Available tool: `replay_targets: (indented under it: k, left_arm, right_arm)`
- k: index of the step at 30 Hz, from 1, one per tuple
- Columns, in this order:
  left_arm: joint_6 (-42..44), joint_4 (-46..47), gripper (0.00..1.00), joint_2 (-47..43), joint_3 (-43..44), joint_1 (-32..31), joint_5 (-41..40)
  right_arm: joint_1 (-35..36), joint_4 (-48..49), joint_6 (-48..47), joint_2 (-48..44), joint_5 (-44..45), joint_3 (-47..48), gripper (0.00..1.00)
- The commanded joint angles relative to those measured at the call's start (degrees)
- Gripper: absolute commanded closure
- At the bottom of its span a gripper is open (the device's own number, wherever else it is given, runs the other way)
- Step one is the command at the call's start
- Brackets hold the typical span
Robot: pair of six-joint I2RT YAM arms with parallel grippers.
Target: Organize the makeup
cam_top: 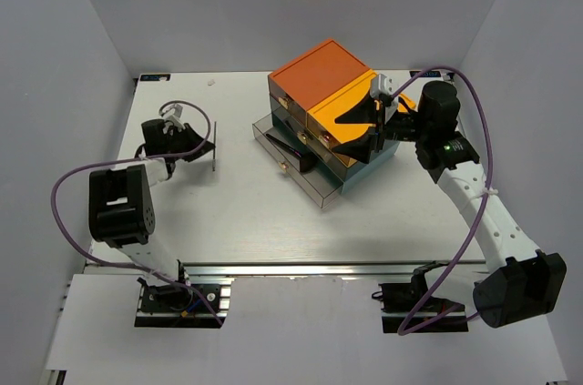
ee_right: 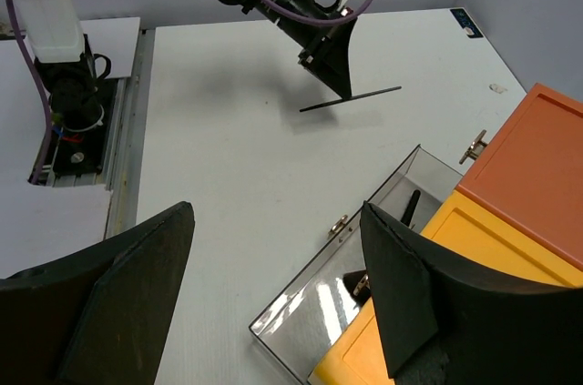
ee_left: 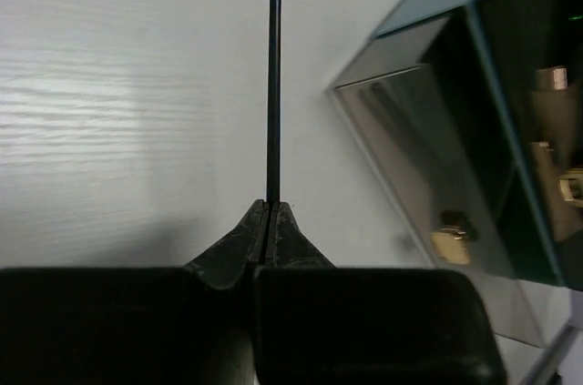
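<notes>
Stick (ee_left: 273, 94) in grip is where the work stands: the left gripper (ee_left: 271, 207) is closed tight near the middle of the thin black stick, which juts out on both sides of the fingertips and hangs just above the white table (cam_top: 228, 212), well to the left of the box (cam_top: 319, 75) with the orange and yellow lids. The right gripper (ee_right: 275, 221) is spread wide and holds nothing; it hovers over the front of the box, above a clear drawer (ee_right: 301, 298) that stands pulled out. Something slim and dark lies inside that drawer, too small to name.

By my reading, the step is to carry the stick across and lay it in the open drawer. To do that well:

- Keep the pinch firm. The hold is near the middle, so the free ends can swing or twist if the arm moves sharply.
- Lift enough that the far tip clears the drawer's front wall and its gold knob (ee_left: 451, 235).
- Turn the wrist so the stick lines up with the long side of the drawer. Crosswise, it would bridge the walls instead of dropping in.
- Lower until the tip is close to the drawer floor before letting go, so it does not bounce out.
- Mind the right arm. It sits right over the box, so the two could meet unless it gives way or the left comes in low from the front.
</notes>
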Motion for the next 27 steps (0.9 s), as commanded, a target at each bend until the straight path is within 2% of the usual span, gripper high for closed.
replay_targets:
  k: [1,2,4,5,8,11,18,25,27]
  left_arm:
    - [-12.7,14.0,1.0,-4.1,-3.1,-4.1,5.8]
    - [-15.6,20.7,1.0,-4.2,-3.9,-7.1,5.8]
    - [-23.6,26.8,1.0,-3.6,-5.6,-11.1,3.8]
    - [-28.7,32.8,1.0,-3.2,-6.0,-14.2,3.1]
    - [-36.3,44.5,1.0,-1.0,-7.7,-19.1,-2.2]
    - [-43.5,49.2,1.0,1.5,-7.5,-23.6,-8.5]
    - [-53.8,49.6,1.0,4.9,-6.7,-30.8,-23.5]
    - [-55.3,44.0,1.0,4.2,-6.3,-33.3,-30.3]
    - [-55.6,42.3,0.96,4.7,-5.8,-33.6,-30.5]
  right_arm:
    - [-0.2,2.9,0.4,-1.5,-0.3,-0.7,0.21]
    - [-0.1,2.9,0.5,-1.5,-0.4,-0.7,0.22]
    - [-0.1,3.1,0.5,-1.5,-0.3,-0.9,0.21]
    - [-0.1,3.1,0.6,-1.5,-0.3,-0.9,0.21]
    - [-0.2,3.0,0.2,-2.0,-0.3,-1.1,0.21]
    - [-0.4,2.7,0.2,-2.5,-0.2,-1.6,0.21]
    - [-0.9,2.8,0.2,-3.6,-0.2,-2.4,0.22]
    - [-1.6,2.7,0.2,-4.6,-0.1,-3.4,0.21]
    - [-1.7,2.8,0.2,-4.7,-0.2,-3.5,0.21]
